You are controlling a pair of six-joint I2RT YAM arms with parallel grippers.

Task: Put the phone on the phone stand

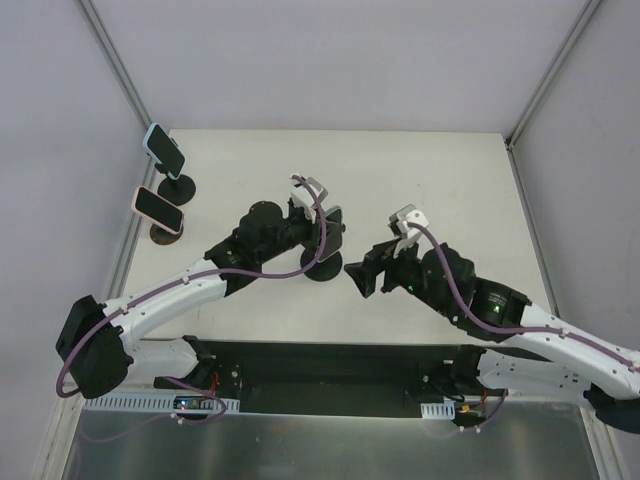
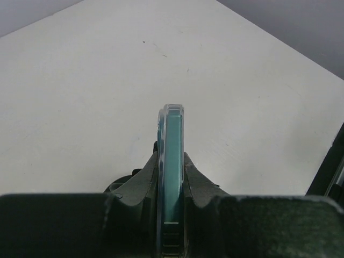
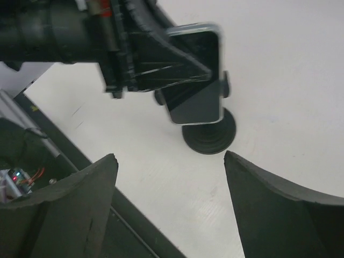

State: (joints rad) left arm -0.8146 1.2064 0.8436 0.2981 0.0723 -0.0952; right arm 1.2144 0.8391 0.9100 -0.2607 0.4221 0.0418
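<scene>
We see bright, even overhead light on the white table (image 1: 420, 180), soft shadows, and slight blur on the phone (image 3: 198, 99) in the right wrist view.

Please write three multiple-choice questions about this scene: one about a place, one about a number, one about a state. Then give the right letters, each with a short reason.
1. Where are the two phones that no gripper touches?
A. At the left edge of the table
B. At its right edge
C. Between the arm bases

2. How many phones does the top view show?
A. One
B. Three
C. Five

3. How is the right gripper?
A. Shut on a phone
B. Shut on a stand
C. Open, holding nothing

Answers:
1 A: the farther phone and the pink phone are both by the left edge.
2 B: those two, plus the middle phone, which the left gripper clamps.
3 C: its jaws are wide apart, with nothing held between them.
</scene>
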